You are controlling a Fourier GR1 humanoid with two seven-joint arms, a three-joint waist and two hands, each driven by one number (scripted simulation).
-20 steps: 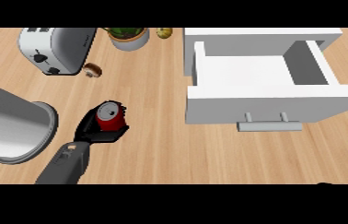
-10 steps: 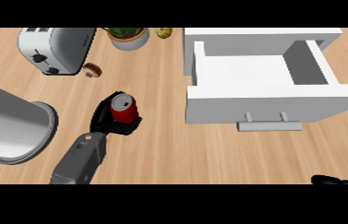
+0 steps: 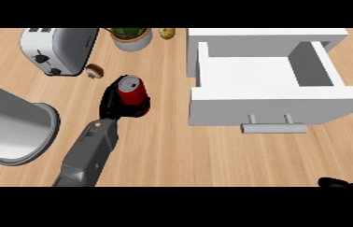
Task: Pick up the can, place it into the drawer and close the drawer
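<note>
You are looking down on a desk (image 3: 165, 160) of pale wood with fine lengthwise grain. At its right stands a white box-shaped drawer (image 3: 265, 107), pulled open, its flat inner floor bare and a grey bar handle (image 3: 273, 126) jutting from its front panel. At the upper left lies a silvery toaster (image 3: 56, 48) with rounded corners and dark slots; beside it sits a small brown mushroom-like item (image 3: 95, 70), and further along the top edge you see a potted plant (image 3: 130, 36) in a pale round pot and a small yellowish object (image 3: 167, 33). A large, smooth metal pot (image 3: 24, 130) with a round rim fills the left edge. Your left robot hand (image 3: 110, 104) comes in on a grey, blocky forearm (image 3: 88, 153) slanting up from the lower edge, and its black fingers are curled round the can (image 3: 131, 91), pinching it from both sides. The can is a red cylinder with a shiny grey circular top, tilted slightly, sitting in that hand left of the drawer and well apart from it, between the metal pot and the drawer front. Of your right robot hand (image 3: 335, 183) only a black tip shows at the lower right corner; you cannot tell how its fingers stand.
</note>
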